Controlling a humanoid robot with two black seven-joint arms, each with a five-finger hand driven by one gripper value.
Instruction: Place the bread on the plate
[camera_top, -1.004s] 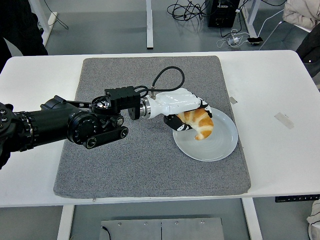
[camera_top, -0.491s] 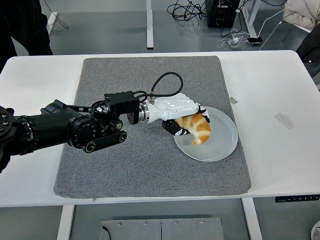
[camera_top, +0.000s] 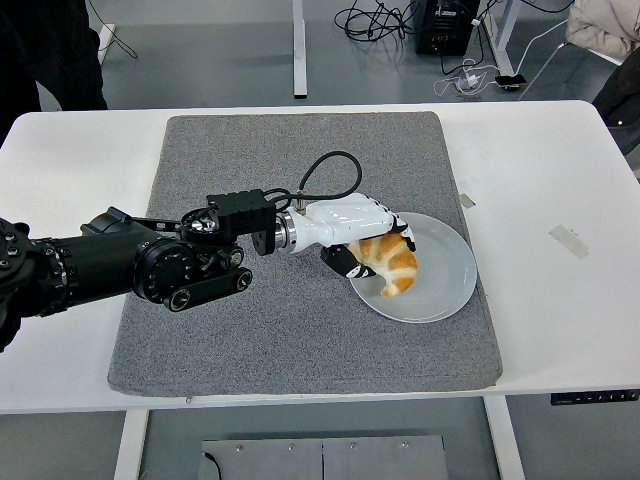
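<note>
Pretty plain setup: white table (camera_top: 560, 180) on a grey floor (camera_top: 200, 60), tangled black cables (camera_top: 385, 18) at the back, and a white table leg (camera_top: 299, 48) behind.

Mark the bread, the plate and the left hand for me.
bread (camera_top: 392, 262), head view, on the middle of its curved crust.
plate (camera_top: 450, 270), head view, on bare surface right of the bread.
left hand (camera_top: 350, 222), head view, on the white back of the hand.
</note>
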